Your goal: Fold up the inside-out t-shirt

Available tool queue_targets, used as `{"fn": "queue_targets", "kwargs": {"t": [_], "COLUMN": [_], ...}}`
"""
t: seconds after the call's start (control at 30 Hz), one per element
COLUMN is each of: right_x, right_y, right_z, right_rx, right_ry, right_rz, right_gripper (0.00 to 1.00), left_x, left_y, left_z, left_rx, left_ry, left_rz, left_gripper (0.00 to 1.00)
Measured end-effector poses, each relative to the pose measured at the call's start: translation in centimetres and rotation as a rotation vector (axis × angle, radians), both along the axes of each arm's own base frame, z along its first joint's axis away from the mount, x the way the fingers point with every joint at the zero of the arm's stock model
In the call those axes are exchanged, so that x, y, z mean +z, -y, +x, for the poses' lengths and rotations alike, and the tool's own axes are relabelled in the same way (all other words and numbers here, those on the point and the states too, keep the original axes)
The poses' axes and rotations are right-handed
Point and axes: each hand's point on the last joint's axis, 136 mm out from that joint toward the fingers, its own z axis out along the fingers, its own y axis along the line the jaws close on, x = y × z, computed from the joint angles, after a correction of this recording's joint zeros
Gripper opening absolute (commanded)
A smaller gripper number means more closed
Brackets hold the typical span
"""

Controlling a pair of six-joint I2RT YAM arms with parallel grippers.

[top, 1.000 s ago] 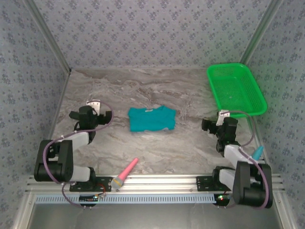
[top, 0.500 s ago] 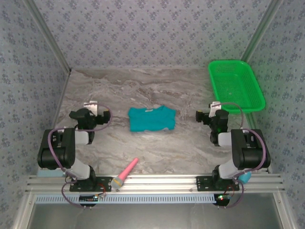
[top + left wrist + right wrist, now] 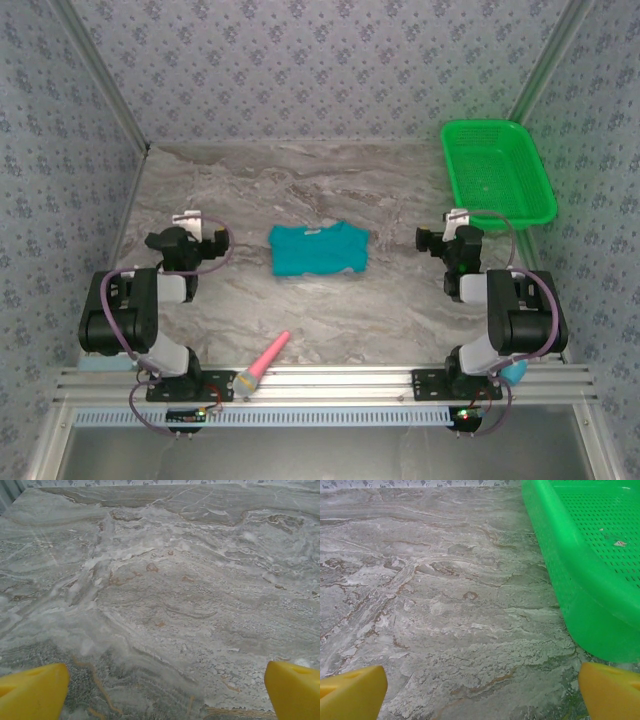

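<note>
Top camera looks down from six o'clock over the whole table (image 3: 300, 180); wrist cameras skim it low, facing twelve — the right shares the basket (image 3: 452, 172) at two.

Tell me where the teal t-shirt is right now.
In the top view, the t-shirt lies flat in the middle of the table, well left of the green basket and beyond the pink tool at the near edge.

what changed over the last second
Both arms folded up tighter, the right gripper shifting slightly away and leftward; it and the left gripper are open, empty. The green basket slid slightly toward the far wall. The t-shirt and pink cone stayed put.
</note>
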Motion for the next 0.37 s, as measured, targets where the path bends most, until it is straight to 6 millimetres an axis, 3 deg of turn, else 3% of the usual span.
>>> {"fn": "queue_targets", "kwargs": {"t": [0.37], "right_x": [-0.02], "right_y": [0.04], "right_z": [-0.01], "right_rx": [-0.001], "right_ry": [-0.001], "right_rz": [0.000], "right_gripper": [1.00], "left_x": [0.00], "left_y": [-0.07], "left_z": [0.00], "left_rx": [0.006], "left_ry": [0.000], "left_rz": [-0.005], "left_gripper": [1.00]}}
